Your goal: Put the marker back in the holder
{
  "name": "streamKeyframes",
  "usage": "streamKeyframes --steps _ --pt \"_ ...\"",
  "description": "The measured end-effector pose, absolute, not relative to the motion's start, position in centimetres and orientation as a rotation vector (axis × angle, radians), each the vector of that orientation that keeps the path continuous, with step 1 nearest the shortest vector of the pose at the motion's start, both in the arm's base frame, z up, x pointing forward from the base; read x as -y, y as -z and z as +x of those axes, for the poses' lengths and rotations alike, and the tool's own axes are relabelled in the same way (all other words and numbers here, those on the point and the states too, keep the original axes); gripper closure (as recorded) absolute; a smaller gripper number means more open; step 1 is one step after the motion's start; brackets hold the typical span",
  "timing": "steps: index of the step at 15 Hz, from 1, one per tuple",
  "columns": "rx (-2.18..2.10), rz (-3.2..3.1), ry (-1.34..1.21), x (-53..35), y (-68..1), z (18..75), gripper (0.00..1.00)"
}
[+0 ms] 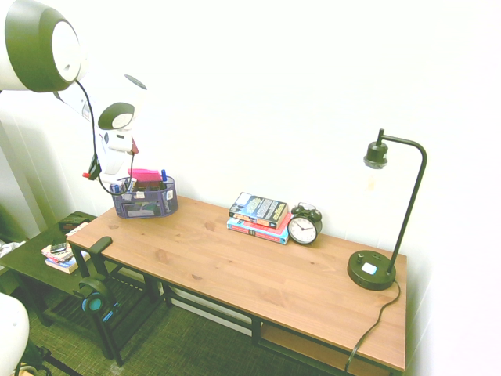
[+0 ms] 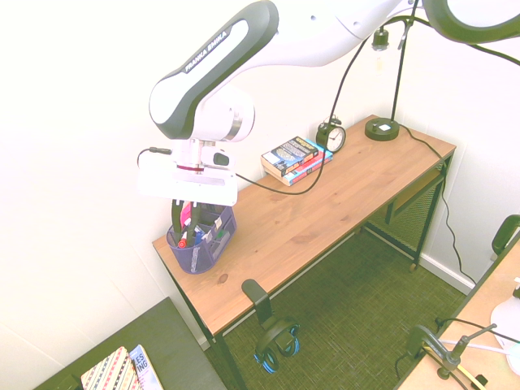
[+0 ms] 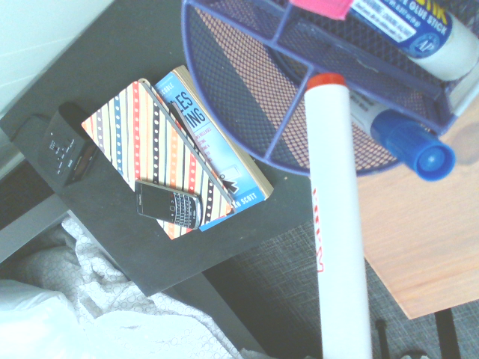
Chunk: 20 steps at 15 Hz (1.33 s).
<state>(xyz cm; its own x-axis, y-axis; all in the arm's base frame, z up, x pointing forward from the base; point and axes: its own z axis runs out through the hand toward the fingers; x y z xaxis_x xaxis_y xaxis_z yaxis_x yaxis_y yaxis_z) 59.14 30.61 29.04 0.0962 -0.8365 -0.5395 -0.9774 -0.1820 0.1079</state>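
the gripper hangs directly above the holder, its dark fingers pinching the marker, held tilted with its red tip still outside the holder's rim at the desk's end. the arm reads "franka emika". in the holder, one blue-capped marker and one white tube labelled "glue stick". further along sit two stacked books, one alarm clock and one lamp.

The marker runs off the wrist view's bottom edge; the gripper's fingertips sit outside the holder.
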Motion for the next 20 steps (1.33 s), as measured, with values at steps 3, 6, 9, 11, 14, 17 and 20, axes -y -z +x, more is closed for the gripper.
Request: streamKeyframes --steps 3,6,9,11,14,17,20 --pt "-1.821 -2.073 -0.754 -31.2 -28.8 58.8 1.0" --pt "-1.853 -2.05 -0.772 -31.1 -28.1 58.6 1.0" --pt "-1.88 -2.028 -0.768 -30.5 -27.7 58.9 1.0" --pt "-1.907 -1.985 -0.753 -29.2 -27.8 59.8 1.0" --pt "-1.932 -1.92 -0.718 -27.4 -28.3 61.2 0.0" --pt "-1.931 -1.91 -0.714 -27.4 -28.3 61.2 0.0" --pt "-1.921 -1.908 -0.696 -27.4 -28.2 61.5 0.0"
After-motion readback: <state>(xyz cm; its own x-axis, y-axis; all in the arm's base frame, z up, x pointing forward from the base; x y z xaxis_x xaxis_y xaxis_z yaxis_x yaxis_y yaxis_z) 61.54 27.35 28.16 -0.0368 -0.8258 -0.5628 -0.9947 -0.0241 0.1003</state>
